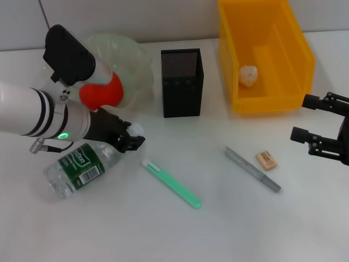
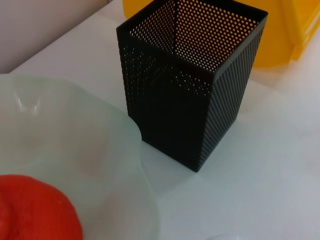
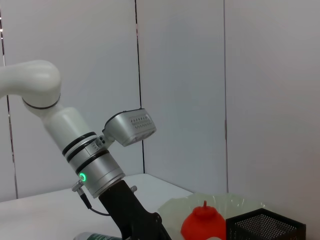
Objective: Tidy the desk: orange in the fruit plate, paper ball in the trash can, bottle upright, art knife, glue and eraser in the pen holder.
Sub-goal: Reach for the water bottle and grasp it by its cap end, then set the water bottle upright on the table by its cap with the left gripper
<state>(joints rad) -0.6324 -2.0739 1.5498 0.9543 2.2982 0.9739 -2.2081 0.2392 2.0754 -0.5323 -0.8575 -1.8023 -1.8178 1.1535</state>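
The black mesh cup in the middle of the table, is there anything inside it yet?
No. The left wrist view looks down into the pen holder and shows only bare mesh walls inside.

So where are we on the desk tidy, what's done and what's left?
Done: the orange is in the fruit plate, the paper ball in the trash can. In hand: the left gripper is at the cap end of the bottle, which lies on its side. Left: green art knife, grey glue stick and eraser lie outside the pen holder. The right gripper waits open.
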